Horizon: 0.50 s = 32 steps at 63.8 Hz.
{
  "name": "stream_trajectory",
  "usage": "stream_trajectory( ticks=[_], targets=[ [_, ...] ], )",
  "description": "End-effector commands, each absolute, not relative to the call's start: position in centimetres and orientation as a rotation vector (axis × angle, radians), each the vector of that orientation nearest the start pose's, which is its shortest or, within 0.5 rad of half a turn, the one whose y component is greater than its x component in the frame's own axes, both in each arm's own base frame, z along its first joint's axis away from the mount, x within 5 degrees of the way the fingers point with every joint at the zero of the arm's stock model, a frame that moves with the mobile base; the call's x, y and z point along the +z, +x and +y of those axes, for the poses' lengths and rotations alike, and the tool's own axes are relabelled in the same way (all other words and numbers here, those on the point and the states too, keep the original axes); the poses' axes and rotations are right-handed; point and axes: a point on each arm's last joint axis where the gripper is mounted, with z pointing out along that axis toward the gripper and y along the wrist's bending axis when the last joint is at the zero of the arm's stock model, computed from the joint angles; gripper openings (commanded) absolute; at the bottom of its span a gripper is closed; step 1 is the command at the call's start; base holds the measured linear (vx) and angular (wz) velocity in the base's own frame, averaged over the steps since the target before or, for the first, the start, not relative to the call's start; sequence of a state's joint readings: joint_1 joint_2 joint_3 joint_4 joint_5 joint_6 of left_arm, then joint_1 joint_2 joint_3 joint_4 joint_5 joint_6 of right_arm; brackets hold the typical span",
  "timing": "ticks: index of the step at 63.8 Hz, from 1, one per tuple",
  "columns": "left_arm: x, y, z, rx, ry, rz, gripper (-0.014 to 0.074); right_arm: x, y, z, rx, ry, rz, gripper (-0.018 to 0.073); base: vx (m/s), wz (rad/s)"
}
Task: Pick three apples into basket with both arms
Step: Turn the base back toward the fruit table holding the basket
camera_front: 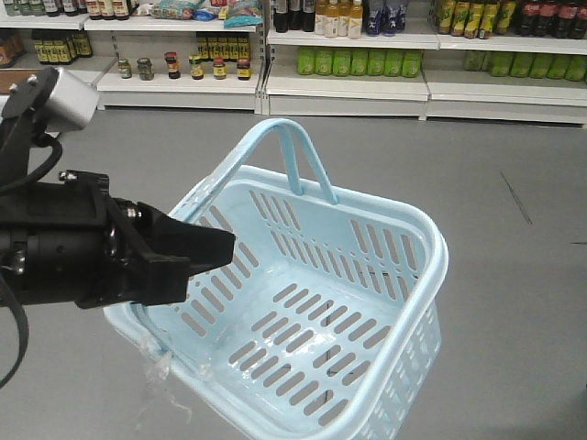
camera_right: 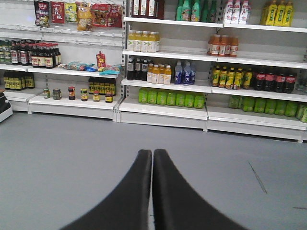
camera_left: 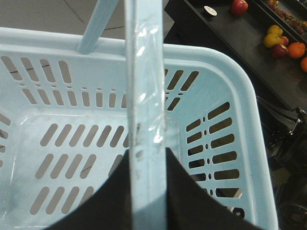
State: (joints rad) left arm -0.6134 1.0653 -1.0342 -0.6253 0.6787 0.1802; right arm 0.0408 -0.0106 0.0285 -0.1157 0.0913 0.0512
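Left arm (camera_front: 64,252) was a matte black block bearing small bright screws (camera_front: 135,213), a looping black cable (camera_front: 16,174) and one grey-white cylindrical segment (camera_front: 78,96); right gripper (camera_right: 152,153) had black fingers (camera_right: 134,191) (smooth, tapering to rounded tips).

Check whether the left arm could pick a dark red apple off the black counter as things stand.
Probably not: the left gripper is shut on the handle of the pale blue slotted plastic basket, so it is occupied. The dark red apple sits uncovered on the black counter beyond the basket's corner.
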Motion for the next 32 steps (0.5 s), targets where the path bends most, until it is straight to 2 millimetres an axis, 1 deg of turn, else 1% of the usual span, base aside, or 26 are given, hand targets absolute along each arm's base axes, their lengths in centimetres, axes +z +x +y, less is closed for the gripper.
stream_trajectory(
  ticks=[1, 32],
  targets=[
    [40.32, 15.75, -15.17, -1.004, 0.476, 2.018, -0.0008, 19.82, 5.65, 0.17, -0.039, -0.086, 1.524, -0.0001, 0.21, -0.11],
    [40.32, 15.75, -15.17, -1.004, 0.476, 2.018, -0.0008, 19.82, 5.65, 0.17, -0.039, -0.086, 1.524, -0.0001, 0.21, -0.09]
  ],
)
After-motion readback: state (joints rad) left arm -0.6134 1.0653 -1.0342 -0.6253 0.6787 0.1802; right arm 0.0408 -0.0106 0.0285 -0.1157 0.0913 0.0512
